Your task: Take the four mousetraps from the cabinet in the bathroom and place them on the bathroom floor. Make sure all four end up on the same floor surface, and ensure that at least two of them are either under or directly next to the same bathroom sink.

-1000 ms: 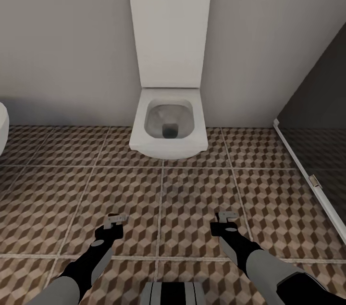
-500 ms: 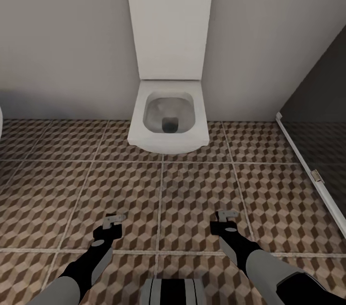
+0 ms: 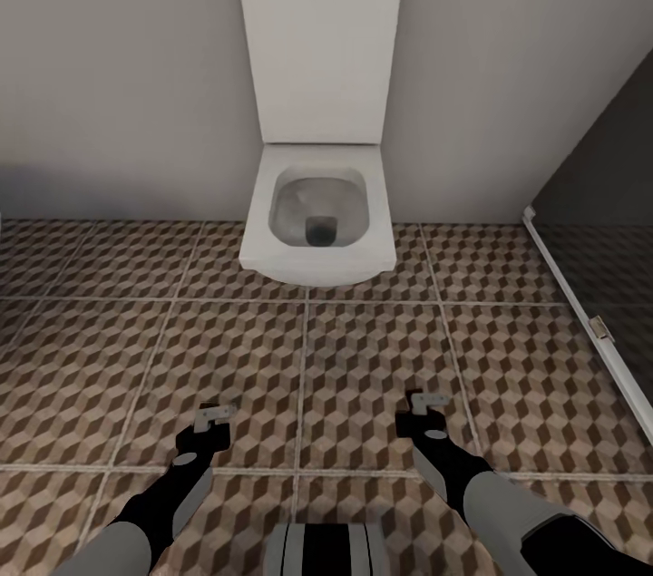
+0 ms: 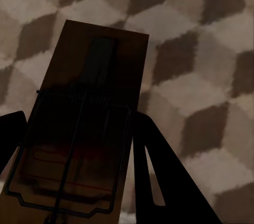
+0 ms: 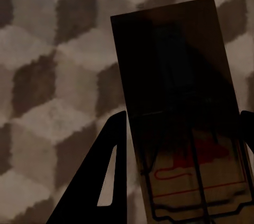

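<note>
Brown wood marks each mousetrap: one (image 4: 84,123) is clamped in the left end effector (image 3: 214,418), another (image 5: 185,113) in the right end effector (image 3: 423,403), both carried low over the bathroom floor (image 3: 363,349). Each trap's long axis is laid along the fingers, its free end pointing out beyond the tips. At twelve o'clock a white toilet (image 3: 317,222) is faced, and no sink is seen. A release here would be judged to risk leaving both traps away from any sink.

Toilet (image 3: 317,218) blocking way ahead; glass partition (image 3: 599,286) closing right; open bathroom floor (image 3: 109,349) lying leftward.
</note>
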`<state>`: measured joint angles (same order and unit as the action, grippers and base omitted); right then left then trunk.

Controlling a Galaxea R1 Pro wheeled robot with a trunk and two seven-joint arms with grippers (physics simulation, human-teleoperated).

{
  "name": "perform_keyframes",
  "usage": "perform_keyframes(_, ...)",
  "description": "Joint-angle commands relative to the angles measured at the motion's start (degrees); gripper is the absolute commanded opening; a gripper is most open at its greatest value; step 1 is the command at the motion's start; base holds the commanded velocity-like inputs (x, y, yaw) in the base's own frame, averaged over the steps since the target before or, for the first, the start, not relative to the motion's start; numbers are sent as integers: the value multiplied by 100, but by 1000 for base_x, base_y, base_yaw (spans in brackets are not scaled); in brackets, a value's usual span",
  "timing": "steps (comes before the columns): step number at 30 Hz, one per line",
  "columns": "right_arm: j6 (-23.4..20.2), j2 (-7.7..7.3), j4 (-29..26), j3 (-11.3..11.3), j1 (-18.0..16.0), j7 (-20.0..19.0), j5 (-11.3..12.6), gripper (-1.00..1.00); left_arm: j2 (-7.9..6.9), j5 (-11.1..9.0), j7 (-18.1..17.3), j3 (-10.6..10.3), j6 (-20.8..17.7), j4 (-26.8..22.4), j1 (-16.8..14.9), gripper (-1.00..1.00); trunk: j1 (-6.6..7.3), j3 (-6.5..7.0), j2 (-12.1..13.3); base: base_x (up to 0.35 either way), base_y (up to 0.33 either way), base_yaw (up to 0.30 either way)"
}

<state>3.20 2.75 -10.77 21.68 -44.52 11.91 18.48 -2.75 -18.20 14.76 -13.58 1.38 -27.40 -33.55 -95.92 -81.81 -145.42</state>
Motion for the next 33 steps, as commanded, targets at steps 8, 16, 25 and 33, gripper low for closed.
perform_keyframes(8,40,-2,5,47,-4,13,68,-100,-7,-46,36,-49,11,-3,-3,-100,-19,-181,-12,0,0,0)
perform_keyframes(16,44,-2,5,47,-4,13,68,-100,-7,-52,36,-48,11,-9,-3,-100,-24,-226,-15,0,0,0)
perform_keyframes(25,245,-2,13,39,-4,13,68,-100,-7,-48,48,-48,19,-11,-3,-100,-24,-226,-15,0,0,0)
perform_keyframes(33,438,18,57,34,-4,14,75,-100,-7,-39,81,-31,266,-11,-3,-100,-24,-226,-15,0,0,0)
